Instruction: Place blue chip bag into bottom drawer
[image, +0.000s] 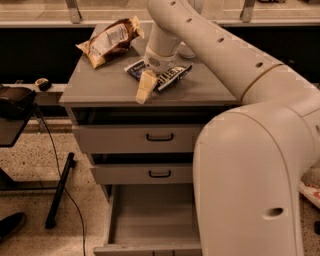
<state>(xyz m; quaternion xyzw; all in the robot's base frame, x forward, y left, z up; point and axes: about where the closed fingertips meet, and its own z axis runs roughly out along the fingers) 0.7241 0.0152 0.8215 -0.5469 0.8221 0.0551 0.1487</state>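
Blue chip bag (173, 76) lay buckled on the grey tabletop (97, 89) of the drawer cabinet, slightly right of its middle, its dark foil and white lettering showing on either side of the robot's wrist. The claw (145, 89) was right over the bag's near-left part, its tan tip slanting down and to the left, reaching the tabletop just at the bag's near edge. Whether the claw was clenched or released could not be told, nor whether it gripped the bag.

The cream arm (250, 150) filled the right side of the view: a thick segment rose from the near right, bent, and ran up and left to the far side, where the wrist turned down onto the bag. It hid the right part of the cabinet front.

A brown-and-tan snack bag (110, 39) with a white label lay at the far left of the tabletop, apart from the blue one. Below, the top drawer (135, 140) and the middle drawer (130, 174), each with a black handle, sat nearly shut. The bottom drawer (150, 212) stood pulled out toward the viewer, its grey inside bare. A black cable (50, 150) trailed over the speckled floor (30, 165) on the left.
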